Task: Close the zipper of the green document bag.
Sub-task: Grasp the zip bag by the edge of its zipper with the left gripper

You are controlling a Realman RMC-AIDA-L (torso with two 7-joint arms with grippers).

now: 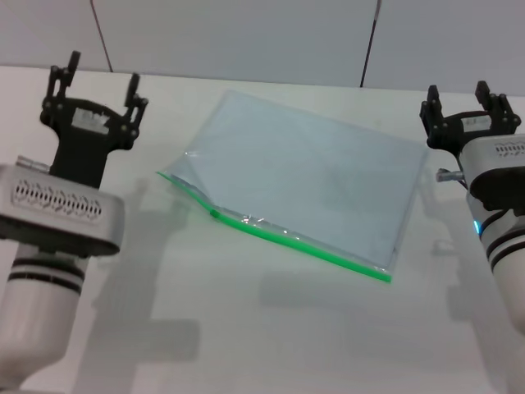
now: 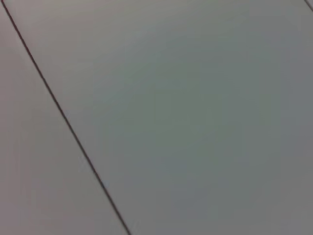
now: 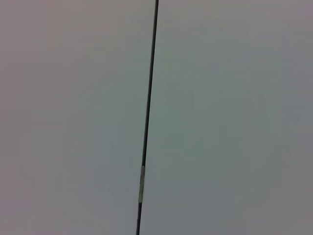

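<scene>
Flat translucent pale blue-grey plastic green document bag [image 1: 308,185] lies skewed on the white table [image 1: 246,345] — both arms held off it.

Head view: its thin bright green zipper [image 1: 279,236] runs along the near edge (slider tab near the left end). Left gripper [image 1: 102,82] and right gripper [image 1: 469,100] hover at either side, fingers apart, holding nothing. Wrist views: only grey wall panels with a dark seam [image 3: 148,98].

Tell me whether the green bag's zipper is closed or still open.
Partly open. The zipper of the green document bag gapes at its left end, the top sheet lifted beside the slider; rightward the strip lies flat.
</scene>
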